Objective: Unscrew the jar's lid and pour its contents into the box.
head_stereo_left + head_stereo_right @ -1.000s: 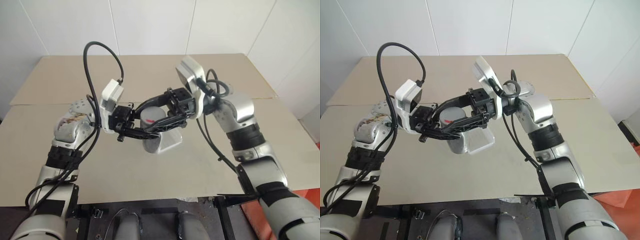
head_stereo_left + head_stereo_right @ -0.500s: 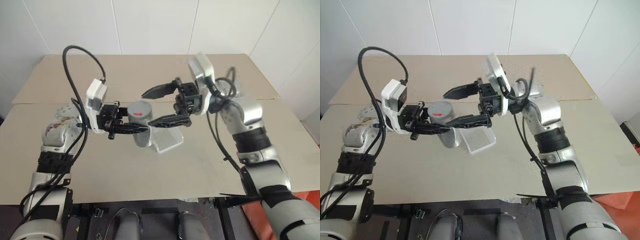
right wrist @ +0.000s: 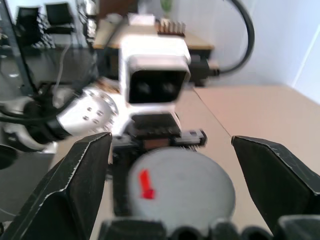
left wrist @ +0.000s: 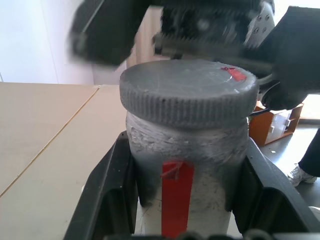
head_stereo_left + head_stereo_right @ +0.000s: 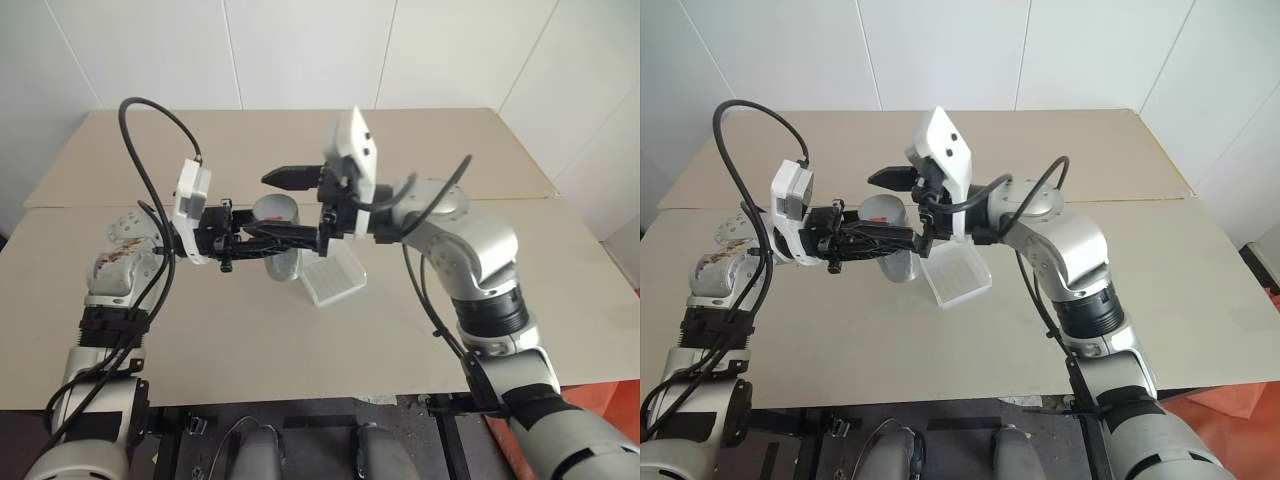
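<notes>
My left gripper is shut on the jar, gripping its body just below the lid, and holds it upright above the table. The lid is grey and ribbed, with a small red mark on top. A red label strip runs down the jar's frosted side; I cannot make out the contents. My right gripper is open, one of its black fingers on each side of the lid, clear of it. The box lies on the table beside and below the jar.
The tan table spreads wide around the box, with a seam across its far half. Its front edge runs just ahead of me. An orange object stands off the table's right front corner.
My right gripper, shut on the lid a second ago, has let go, opened wide and swung its wrist round to the left. The left gripper has carried the jar slightly left.
</notes>
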Robot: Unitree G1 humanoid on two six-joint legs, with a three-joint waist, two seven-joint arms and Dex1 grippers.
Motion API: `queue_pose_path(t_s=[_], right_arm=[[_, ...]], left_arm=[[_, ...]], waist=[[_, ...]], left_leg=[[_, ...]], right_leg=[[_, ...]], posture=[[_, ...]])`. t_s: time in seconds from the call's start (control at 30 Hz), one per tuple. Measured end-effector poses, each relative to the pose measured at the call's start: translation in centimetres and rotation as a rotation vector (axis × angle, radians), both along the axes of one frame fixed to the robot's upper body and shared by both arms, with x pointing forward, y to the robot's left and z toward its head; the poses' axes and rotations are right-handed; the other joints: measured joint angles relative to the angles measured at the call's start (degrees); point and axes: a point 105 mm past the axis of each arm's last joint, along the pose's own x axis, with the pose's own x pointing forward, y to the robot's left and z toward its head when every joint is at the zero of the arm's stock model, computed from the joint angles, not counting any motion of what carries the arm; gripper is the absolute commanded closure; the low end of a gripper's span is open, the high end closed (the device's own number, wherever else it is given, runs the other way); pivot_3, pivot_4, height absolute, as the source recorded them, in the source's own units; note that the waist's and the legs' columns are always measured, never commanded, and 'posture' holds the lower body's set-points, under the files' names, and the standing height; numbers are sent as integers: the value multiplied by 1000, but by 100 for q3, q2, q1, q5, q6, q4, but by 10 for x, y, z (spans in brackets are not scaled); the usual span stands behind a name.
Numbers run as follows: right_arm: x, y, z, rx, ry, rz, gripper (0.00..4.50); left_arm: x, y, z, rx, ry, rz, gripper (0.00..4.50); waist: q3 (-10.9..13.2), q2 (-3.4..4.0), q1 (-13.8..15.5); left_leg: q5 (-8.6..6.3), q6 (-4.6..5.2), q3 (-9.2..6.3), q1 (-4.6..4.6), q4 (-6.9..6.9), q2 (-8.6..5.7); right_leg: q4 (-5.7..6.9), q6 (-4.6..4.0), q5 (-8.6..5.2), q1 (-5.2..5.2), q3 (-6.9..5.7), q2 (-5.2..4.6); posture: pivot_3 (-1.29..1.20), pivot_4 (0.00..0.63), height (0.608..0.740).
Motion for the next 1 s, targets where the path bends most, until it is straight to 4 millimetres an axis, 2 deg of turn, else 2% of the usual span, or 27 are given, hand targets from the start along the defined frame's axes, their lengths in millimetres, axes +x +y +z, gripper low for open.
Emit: queue_pose_path(t_s=[0.17, 0.4, 0.6, 0.73, 0.87, 1.0], right_arm=[[11, 5, -7, -6, 34, -12, 27], [9, -2, -6, -22, 14, 34, 27], [9, -26, -7, -24, -5, 70, 27], [21, -55, -5, -8, -19, 17, 27], [23, -64, -12, -20, -5, 12, 27], [15, -67, -10, -26, -31, 31, 27]], left_arm=[[0, 0, 0, 5, 1, 0, 2489], [-1, 5, 0, 22, 3, -3, 2489], [-4, 13, -2, 34, 11, 1, 2489], [-9, 16, -1, 49, 4, -29, 2489], [-10, 17, -1, 55, 3, -35, 2489], [-10, 17, -1, 54, 3, -33, 2489]], waist=[[0, 0, -2], [0, 0, -3], [0, 0, -2], [0, 0, 6], [0, 0, -6], [0, 0, -11]], left_leg=[[0, 0, 0, 0, -1, 0], [0, 0, 0, 0, 0, 1], [0, 0, 0, 0, 0, 1], [0, 0, 0, 0, 0, 1], [0, 0, 1, 0, -1, 1], [0, 0, 1, 0, -1, 2]], right_leg=[[1, 0, 0, 0, 0, 0], [0, 0, 0, 0, 0, 0], [-1, 0, 0, 0, 0, 0], [-6, 0, 0, 1, 0, 0], [-6, 0, 0, 0, 1, 1], [-4, 0, 0, -1, 1, 2]], posture=[[0, 150, 740], [0, 150, 740], [0, 150, 740], [0, 150, 740], [0, 150, 740], [0, 150, 740]])
